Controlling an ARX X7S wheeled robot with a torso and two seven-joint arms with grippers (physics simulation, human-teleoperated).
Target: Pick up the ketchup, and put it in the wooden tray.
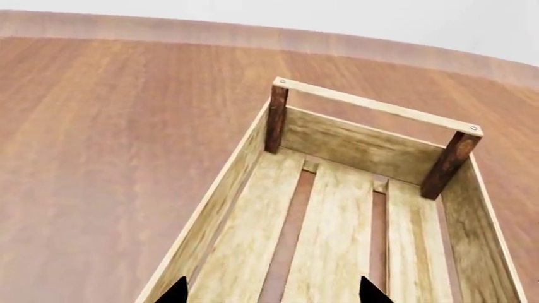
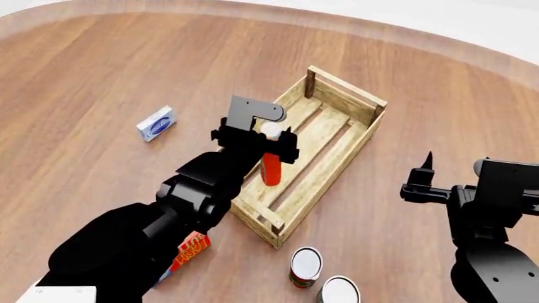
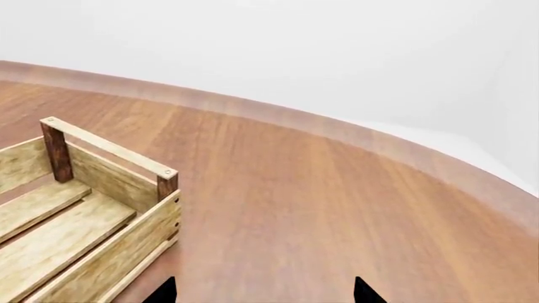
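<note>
Your two cans [image 2: 306, 266] stand nearest, the tray [image 2: 357, 140] holds the upright ketchup [image 2: 269, 168] directly below your spread left gripper [image 2: 254, 140], right gripper [image 2: 425, 172] spread, empty.

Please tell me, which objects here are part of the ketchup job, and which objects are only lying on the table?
Part of the job:
- ketchup, at the left gripper, in the tray
- wooden tray

Only lying about:
- two cans
- red-and-yellow box
- small blue-and-white box
</note>
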